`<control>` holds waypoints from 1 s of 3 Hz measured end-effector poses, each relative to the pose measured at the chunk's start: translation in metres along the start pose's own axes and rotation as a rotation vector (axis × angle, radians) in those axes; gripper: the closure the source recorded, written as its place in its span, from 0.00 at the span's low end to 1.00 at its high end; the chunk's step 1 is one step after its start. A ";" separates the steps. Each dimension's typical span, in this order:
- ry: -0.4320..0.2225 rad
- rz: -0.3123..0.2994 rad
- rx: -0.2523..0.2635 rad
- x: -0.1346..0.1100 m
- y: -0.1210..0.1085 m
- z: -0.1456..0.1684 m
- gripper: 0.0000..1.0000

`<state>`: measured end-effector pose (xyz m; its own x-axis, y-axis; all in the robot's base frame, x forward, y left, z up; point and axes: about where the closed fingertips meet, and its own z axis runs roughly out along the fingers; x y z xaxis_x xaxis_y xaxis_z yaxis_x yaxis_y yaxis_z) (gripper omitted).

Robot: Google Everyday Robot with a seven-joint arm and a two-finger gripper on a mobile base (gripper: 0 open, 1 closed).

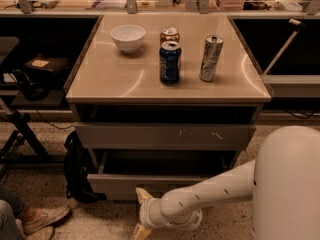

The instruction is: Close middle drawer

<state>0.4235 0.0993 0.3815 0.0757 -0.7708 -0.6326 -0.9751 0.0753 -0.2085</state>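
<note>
The middle drawer (120, 185) is the lowest one showing in the cabinet: a wide grey-brown drawer with a plain front. It stands out only a short way, and a dark strip of its inside (165, 165) shows. My gripper (141, 213) is low at the drawer's front, just left of centre, at the end of my white arm (210, 194), which reaches in from the right. Its fingers are spread apart. The upper fingertip (142, 194) is at the drawer's front panel; I cannot tell if it touches. The gripper holds nothing.
Above it a drawer front with white scuff marks (165, 136) sticks out slightly. On the cabinet top (105, 81) stand a white bowl (128, 36), a blue can (170, 62), an orange can (170, 34) and a silver can (211, 58). A black bag (76, 170) and a person's shoe (42, 219) are at the left.
</note>
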 end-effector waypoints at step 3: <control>-0.021 -0.023 0.156 0.017 -0.058 -0.027 0.00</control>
<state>0.4757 0.0650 0.4027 0.1034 -0.7599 -0.6418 -0.9290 0.1568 -0.3353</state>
